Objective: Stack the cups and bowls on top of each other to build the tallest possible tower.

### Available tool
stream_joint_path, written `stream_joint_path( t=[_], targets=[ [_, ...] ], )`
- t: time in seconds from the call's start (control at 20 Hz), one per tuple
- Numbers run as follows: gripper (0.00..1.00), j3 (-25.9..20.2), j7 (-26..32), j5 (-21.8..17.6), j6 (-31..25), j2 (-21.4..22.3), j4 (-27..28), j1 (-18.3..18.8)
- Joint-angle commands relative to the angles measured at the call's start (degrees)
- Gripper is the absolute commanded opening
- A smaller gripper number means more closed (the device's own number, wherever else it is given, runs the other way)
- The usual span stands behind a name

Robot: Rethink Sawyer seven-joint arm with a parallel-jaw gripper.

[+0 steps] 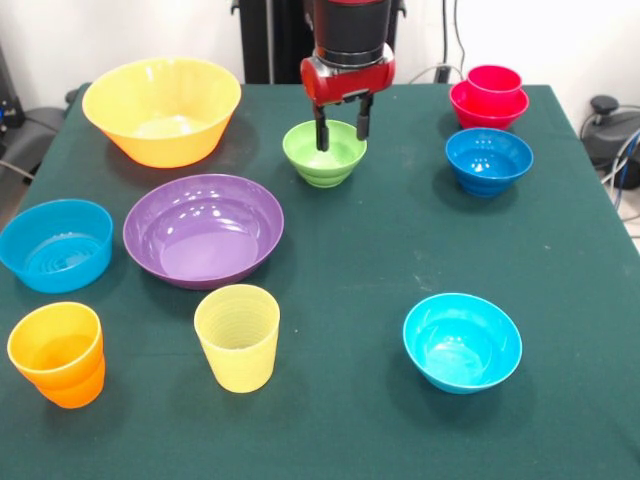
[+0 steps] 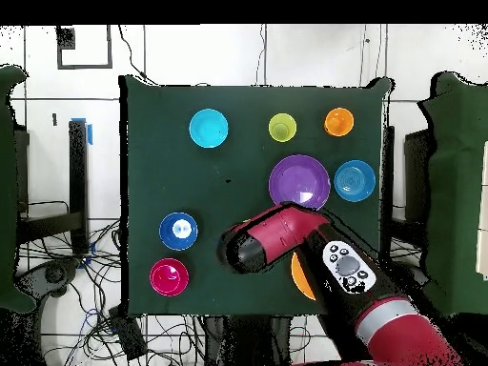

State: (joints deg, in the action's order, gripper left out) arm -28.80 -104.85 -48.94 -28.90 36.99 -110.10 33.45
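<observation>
Gripper: the gripper [image 1: 340, 128] hangs over the lime green bowl [image 1: 324, 156], its two dark fingers [image 1: 322, 133] spread apart, tips down at the bowl's mouth, clamped on nothing.
Arm: the red and black arm [image 2: 286, 233] comes down from 12 o'clock in the front view.
Tower: the red cup nested in the small red bowl [image 1: 489, 97] stands at 2 o'clock from the gripper, near the table's far corner.
Near bowls: the dark blue bowl [image 1: 489, 160] sits just in front of the tower; the large yellow-orange bowl [image 1: 162, 110] lies at 9 o'clock from the gripper.
Further out: the purple bowl [image 1: 204, 229], light blue bowl [image 1: 57, 244], orange cup [image 1: 58, 354], pale yellow cup [image 1: 238, 337] and cyan bowl [image 1: 462, 341] stand apart, all upright.
Surface: a dark green cloth covers the table [image 1: 360, 250].
Room: white wall behind; cables on a pale floor.
Overhead only: the arm hides the lime green bowl and most of the yellow-orange bowl.
</observation>
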Motion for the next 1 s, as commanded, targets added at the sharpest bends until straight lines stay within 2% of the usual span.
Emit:
stream_joint_path(
  t=[0.05, 0.4, 1.0],
  targets=[
    [1.0, 2.4, 1.6, -5.9, 1.9, 0.1, -1.8, -2.7],
    [1.0, 4.7, -2.6, -7.1, 5.4, -0.2, -2.0, -5.6],
    [1.0, 8.4, -4.4, -6.0, 8.9, -1.3, -1.7, -9.1]
  ],
)
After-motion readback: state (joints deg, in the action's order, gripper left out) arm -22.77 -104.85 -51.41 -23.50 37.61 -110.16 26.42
